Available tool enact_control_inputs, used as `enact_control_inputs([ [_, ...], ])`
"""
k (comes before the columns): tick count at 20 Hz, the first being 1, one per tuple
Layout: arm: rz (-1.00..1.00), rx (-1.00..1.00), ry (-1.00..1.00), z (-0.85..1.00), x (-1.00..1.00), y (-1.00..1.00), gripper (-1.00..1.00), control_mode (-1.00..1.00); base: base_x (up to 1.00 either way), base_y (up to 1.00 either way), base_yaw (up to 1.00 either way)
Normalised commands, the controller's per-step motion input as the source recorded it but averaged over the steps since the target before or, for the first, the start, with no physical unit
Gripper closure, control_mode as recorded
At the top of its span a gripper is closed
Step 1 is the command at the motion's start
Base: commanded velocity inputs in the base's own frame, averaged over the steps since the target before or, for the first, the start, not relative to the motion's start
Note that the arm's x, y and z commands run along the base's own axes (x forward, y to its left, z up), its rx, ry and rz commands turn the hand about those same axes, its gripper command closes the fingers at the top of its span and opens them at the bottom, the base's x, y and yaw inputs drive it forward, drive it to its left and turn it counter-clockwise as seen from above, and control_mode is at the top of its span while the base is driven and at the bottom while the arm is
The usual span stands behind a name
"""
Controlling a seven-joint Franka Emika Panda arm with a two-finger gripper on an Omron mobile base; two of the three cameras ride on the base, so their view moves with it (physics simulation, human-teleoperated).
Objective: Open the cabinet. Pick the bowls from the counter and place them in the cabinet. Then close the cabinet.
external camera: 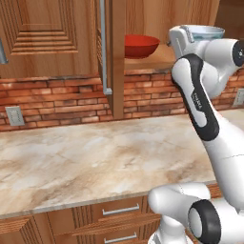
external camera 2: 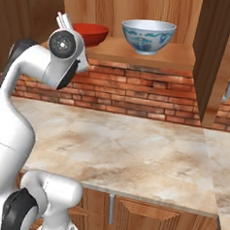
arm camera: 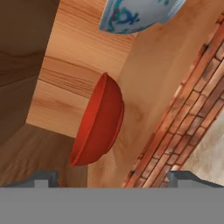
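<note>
The marbled desk (external camera 2: 134, 152) in the foreground carries no bowls. Above it the claw (arm camera: 113, 177) hangs with its tips wide apart and holds nothing. Beyond, the red bowl (arm camera: 98, 124) and the white-blue bowl (external camera 2: 148, 35) both stand on the open cabinet's shelf (external camera 2: 182, 56). Placing looks done; next comes swinging the door (external camera: 106, 52) shut by its bar handle.

Soft, even rendered light is filling all three views, bright without harsh glare. The marbled table (external camera: 95, 157) is showing a faint pale sheen. Gentle shade is sitting inside the cabinet (external camera 2: 143, 12) behind the red bowl (arm camera: 98, 122), whose glossy side is catching a mild highlight. Edges are looking slightly soft and pixelated; no lens distortion is bending the brick lines.
</note>
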Motion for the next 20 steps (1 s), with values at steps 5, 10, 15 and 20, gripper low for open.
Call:
enact_control_inputs([
  [5, 0.0, 0.02, 0.0, 0.09, -0.79, -0.28, -1.0, -1.0, 0.0, 0.0, 0.0],
  [10, 0.0, 0.06, 0.0, 0.02, -0.7, -0.39, -1.0, -1.0, 0.0, 0.0, 0.0],
  [15, 0.0, 0.03, 0.0, 0.0, -0.64, -0.3, -1.0, -1.0, 0.0, 0.0, 0.0],
  [20, -0.02, 0.02, 0.0, 0.0, -0.53, -0.12, -1.0, -1.0, 0.0, 0.0, 0.0],
])
